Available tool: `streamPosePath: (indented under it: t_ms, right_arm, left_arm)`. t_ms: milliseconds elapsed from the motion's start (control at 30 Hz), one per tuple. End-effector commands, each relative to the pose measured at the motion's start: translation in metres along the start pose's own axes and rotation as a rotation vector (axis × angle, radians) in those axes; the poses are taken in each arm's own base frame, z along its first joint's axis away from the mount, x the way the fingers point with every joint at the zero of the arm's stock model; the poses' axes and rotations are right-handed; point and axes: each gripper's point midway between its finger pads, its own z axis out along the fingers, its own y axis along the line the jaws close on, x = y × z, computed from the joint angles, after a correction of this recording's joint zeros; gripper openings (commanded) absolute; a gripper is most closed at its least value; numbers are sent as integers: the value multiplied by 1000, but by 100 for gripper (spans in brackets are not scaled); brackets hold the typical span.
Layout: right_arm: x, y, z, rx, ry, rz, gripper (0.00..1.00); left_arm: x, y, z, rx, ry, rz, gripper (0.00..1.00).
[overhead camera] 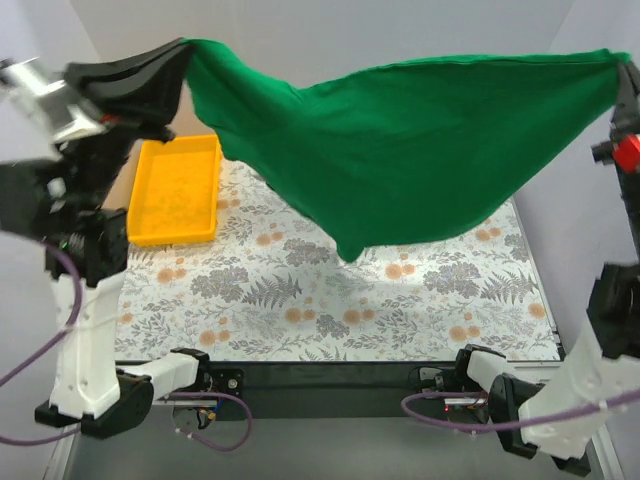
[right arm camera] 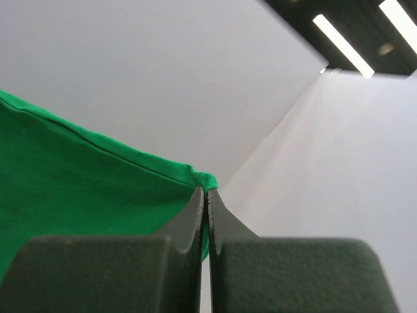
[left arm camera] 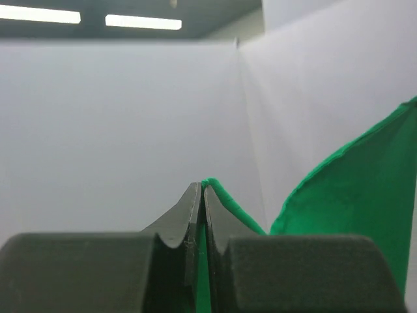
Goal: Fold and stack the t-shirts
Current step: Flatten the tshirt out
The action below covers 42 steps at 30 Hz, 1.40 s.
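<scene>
A bright green t-shirt (overhead camera: 420,150) hangs spread in the air above the table, stretched between both arms and sagging to a low point near the middle. My left gripper (overhead camera: 180,50) is shut on its upper left corner, and in the left wrist view green cloth (left arm camera: 225,195) pokes out between the closed fingertips of that gripper (left arm camera: 201,186). My right gripper (overhead camera: 622,62) is shut on the upper right corner; the right wrist view shows the hem (right arm camera: 98,156) running into the closed tips of the gripper (right arm camera: 207,190).
A yellow plastic tray (overhead camera: 178,190) sits at the back left of the table, on a floral patterned cloth (overhead camera: 330,300). White walls enclose the table at the back and on both sides.
</scene>
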Motion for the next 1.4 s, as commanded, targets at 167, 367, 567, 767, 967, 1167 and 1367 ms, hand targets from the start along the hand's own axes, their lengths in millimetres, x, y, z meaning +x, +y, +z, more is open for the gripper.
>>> streamPosePath:
  t_ms: [167, 367, 567, 767, 967, 1167, 1367]
  right_arm:
    - [-74, -27, -53, 178, -132, -15, 1]
    - [-61, -21, -44, 153, -120, 3, 1]
    - [35, 35, -6, -50, 9, 134, 1]
    - [182, 135, 10, -288, 174, 354, 1]
    - [339, 229, -2, -386, 352, 515, 1]
    - [466, 279, 22, -414, 534, 565, 1]
    - [530, 295, 74, -405, 594, 576, 1]
  left_arm:
    - [-130, -34, -29, -14, -275, 54, 0]
    - [-112, -23, -24, -40, -239, 59, 0]
    - [20, 22, -10, -138, 14, -2, 0]
    - [204, 65, -26, -240, 302, -58, 0]
    - [416, 81, -90, -292, 601, -185, 0]
    - [569, 111, -134, -386, 821, -326, 0]
    - [630, 166, -143, -521, 866, -382, 0]
